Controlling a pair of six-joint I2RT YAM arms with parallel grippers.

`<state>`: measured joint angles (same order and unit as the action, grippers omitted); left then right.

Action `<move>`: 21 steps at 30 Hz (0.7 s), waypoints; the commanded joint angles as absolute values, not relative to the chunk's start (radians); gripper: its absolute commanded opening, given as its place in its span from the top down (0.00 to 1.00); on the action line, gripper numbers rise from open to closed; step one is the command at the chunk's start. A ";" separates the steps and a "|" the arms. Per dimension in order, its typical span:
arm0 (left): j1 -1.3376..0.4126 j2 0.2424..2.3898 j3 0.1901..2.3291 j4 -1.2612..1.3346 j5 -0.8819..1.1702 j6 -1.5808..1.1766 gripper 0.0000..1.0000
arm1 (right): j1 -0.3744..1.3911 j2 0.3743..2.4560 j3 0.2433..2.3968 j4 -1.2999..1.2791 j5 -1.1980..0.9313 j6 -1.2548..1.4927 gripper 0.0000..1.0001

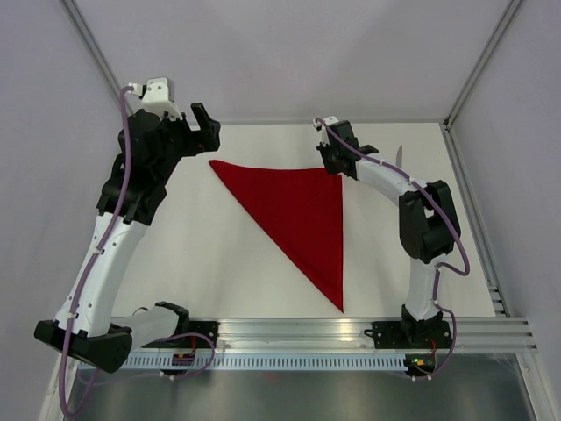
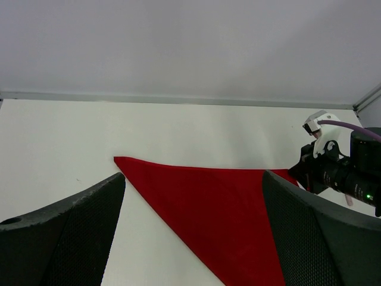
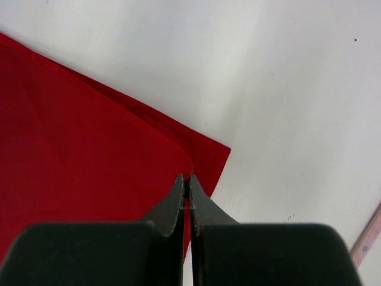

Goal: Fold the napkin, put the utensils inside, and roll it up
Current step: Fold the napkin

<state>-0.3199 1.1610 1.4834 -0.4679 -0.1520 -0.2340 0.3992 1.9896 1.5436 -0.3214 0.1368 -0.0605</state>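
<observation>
The napkin (image 1: 302,210) lies flat near the middle of the white table (image 1: 219,263), folded into a triangle. In the top view its corners point to about 10 o'clock, 1 o'clock and 5 o'clock, and the long edge runs from the 10 o'clock corner down to the 5 o'clock one.

The left gripper (image 2: 193,174) hangs above the table just outside the 10 o'clock corner, not touching the cloth. Its two fingers stand wide apart with nothing between them. In its wrist view the lower parts of both fingers are cut off by the picture edge, and so is the near part of the napkin.

The right gripper (image 3: 186,179) is at the 1 o'clock corner with its fingers pressed together. In its wrist view the tips meet exactly at the rounded corner of the upper layer, while the lower layer sticks out a little toward 3 o'clock. I cannot tell whether a bit of cloth is pinched between the tips or they only rest on it. From above, the arm hides this corner.

At 3 o'clock from that gripper a thin pale sliver (image 1: 401,155) shows on the table, partly behind the arm; it is too small to identify.
</observation>
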 commanded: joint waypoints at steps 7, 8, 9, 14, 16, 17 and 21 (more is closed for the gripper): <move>-0.311 1.170 1.470 -0.433 -0.130 -0.218 0.00 | 0.379 2.009 1.555 -0.302 0.144 -0.058 0.99; -0.311 1.172 1.467 -0.433 -0.129 -0.219 0.00 | 0.373 2.011 1.557 -0.305 0.144 -0.055 0.99; -0.311 1.172 1.466 -0.430 -0.129 -0.219 0.00 | 0.370 2.017 1.557 -0.305 0.144 -0.055 1.00; -0.311 1.170 1.453 -0.425 -0.127 -0.224 0.00 | 0.361 2.029 1.555 -0.308 0.140 -0.052 0.99; -0.311 1.170 1.448 -0.417 -0.127 -0.229 0.00 | 0.357 2.034 1.557 -0.308 0.138 -0.052 0.93; -0.311 1.170 1.442 -0.416 -0.127 -0.230 0.00 | 0.357 2.036 1.560 -0.310 0.134 -0.052 0.88; -0.310 1.164 1.424 -0.405 -0.126 -0.241 0.00 | 0.357 2.043 1.562 -0.316 0.118 -0.054 0.67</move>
